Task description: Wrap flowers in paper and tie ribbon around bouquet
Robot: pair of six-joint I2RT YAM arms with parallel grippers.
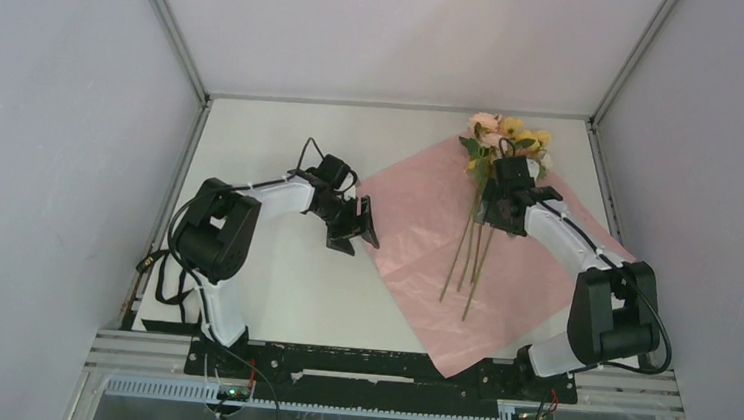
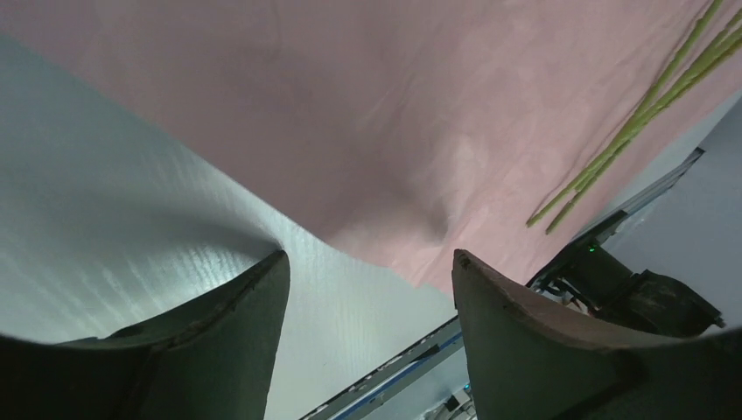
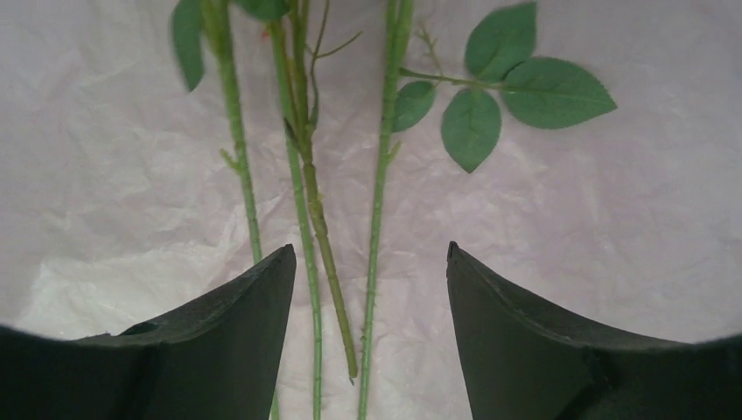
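A large sheet of pinkish-lilac paper (image 1: 417, 224) lies flat on the white counter (image 1: 272, 282). It is turned like a diamond, and one corner reaches the near edge of the counter. The flowers (image 1: 507, 136) lie on the right part of this sheet. Their pink, yellow and white blooms are at its far corner, and the thin green stems (image 1: 466, 263) run toward the near side, where their ends spread a little.

The right claw (image 1: 489, 211) hangs over the stems, just on the near side of the blooms. Seen from its own wrist, its two dark fingers (image 3: 219, 324) stand well apart. Three stems lie on the crinkled paper in the gap between them, and nothing is clamped. A small spray of green leaves (image 3: 516, 87) lies flat on the paper to one side of the stems.

The left claw (image 1: 351, 230) is at the left edge of the paper, low over the counter. Its fingers also stand apart and they hold nothing. From its wrist, the edge of the paper runs across just ahead of the fingertips, and the sheet makes a soft bump there. I cannot tell if this claw touches the paper.
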